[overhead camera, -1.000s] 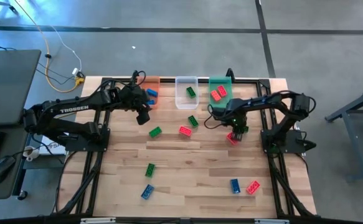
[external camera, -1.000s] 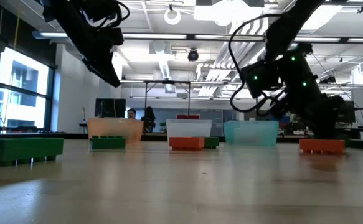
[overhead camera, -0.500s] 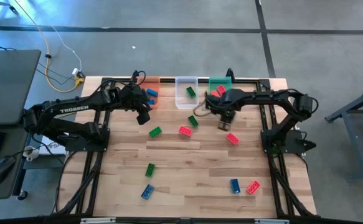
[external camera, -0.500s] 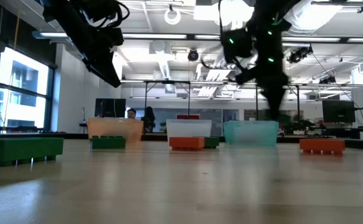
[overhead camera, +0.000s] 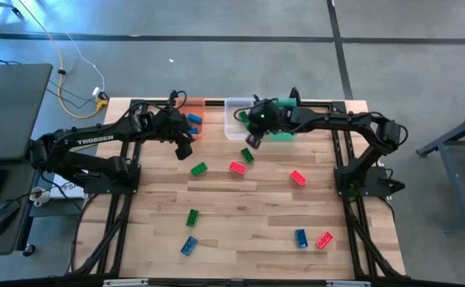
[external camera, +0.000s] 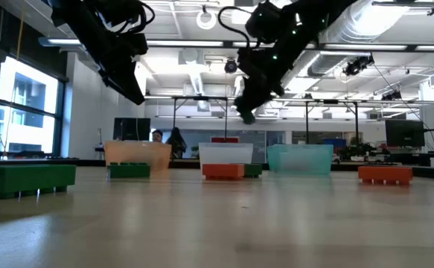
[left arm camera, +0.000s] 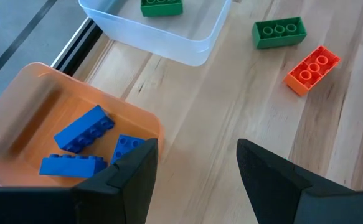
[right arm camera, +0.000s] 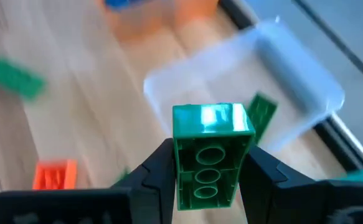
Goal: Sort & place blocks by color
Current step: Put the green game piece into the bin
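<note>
My right gripper point(overhead camera: 252, 139) hangs in the air by the near edge of the clear bin point(overhead camera: 237, 119), shut on a green block point(right arm camera: 211, 155). That bin holds another green block point(right arm camera: 262, 113). My left gripper point(left arm camera: 197, 163) hovers open beside the orange bin point(left arm camera: 56, 112), which holds three blue blocks point(left arm camera: 83, 127). The green bin point(overhead camera: 284, 121) stands right of the clear one. Loose blocks lie flat on the table: green point(overhead camera: 199, 168), point(overhead camera: 247, 155), point(overhead camera: 192, 216); red point(overhead camera: 237, 168), point(overhead camera: 297, 178), point(overhead camera: 324, 240); blue point(overhead camera: 188, 245), point(overhead camera: 301, 237). My right gripper pinches the green block between its two fingers point(right arm camera: 159, 167), one on each long side point(right arm camera: 180, 168). The block's hollow underside faces the wrist camera. It is lifted clear of the table, above the wood just short of the clear bin.
The three bins stand in a row along the table's far edge. Free wood lies in the table's middle between the scattered blocks. Both arms' bases stand at the left and right edges. A desk with a keyboard is off the table's left side.
My right gripper has risen from beside the red block at the table's right and swung left and toward the far edge, from in front of the green bin to the clear bin. The left arm has kept still.
</note>
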Controlling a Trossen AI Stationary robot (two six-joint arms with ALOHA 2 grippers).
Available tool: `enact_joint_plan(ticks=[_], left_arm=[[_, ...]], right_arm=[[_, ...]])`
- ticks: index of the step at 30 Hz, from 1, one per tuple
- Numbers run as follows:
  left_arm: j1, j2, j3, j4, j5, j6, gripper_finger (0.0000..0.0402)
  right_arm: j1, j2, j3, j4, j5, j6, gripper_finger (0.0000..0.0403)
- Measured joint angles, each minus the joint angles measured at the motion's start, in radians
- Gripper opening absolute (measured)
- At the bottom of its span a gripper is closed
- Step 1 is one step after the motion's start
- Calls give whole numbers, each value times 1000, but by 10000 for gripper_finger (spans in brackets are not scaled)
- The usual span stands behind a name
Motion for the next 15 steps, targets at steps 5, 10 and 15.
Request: enact_joint_plan(ticks=[5,10,15], left_arm=[[0,0,0,0,0,-3,207],[0,0,0,0,-1,-8,207],[0,0,0,0,-1,-8,207]], right_arm=[[-16,3,-1,188,4,26,107],[-18,41,-1,350,55,38,107],[-18,97,-1,378,64,50,107]])
